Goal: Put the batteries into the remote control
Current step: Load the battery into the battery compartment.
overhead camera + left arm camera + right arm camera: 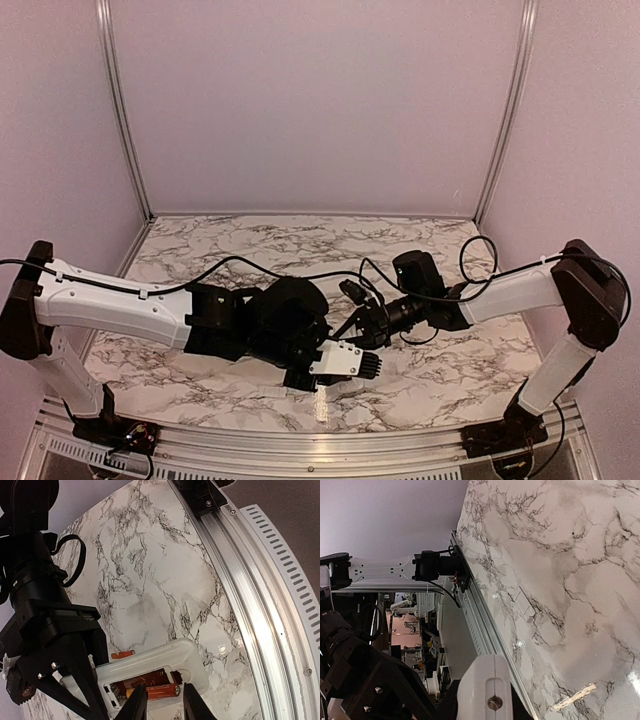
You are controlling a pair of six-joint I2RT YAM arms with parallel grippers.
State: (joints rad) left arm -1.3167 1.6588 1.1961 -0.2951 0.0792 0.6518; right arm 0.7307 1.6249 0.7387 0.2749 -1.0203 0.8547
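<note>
- Remote control (170, 661): white, back up, recess open, near front edge of marble table (150, 570).
- Batteries: one (152, 691) lying in recess; 2nd (122, 654) just beside remote's far edge.
- L gripper (165, 700): fingers parted over recess, grasping nothing.
- R gripper (80, 682): at remote's other end; grip can't be told.

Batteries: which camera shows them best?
Left wrist view: one battery lies in the remote control's open recess, a second battery beside it. The top and right wrist views show neither.

Table (250, 240) top: white marble pattern, dark veins. A metal rail (240, 590) runs along its near edge; plain lilac walls (320, 100) enclose the rest
</note>
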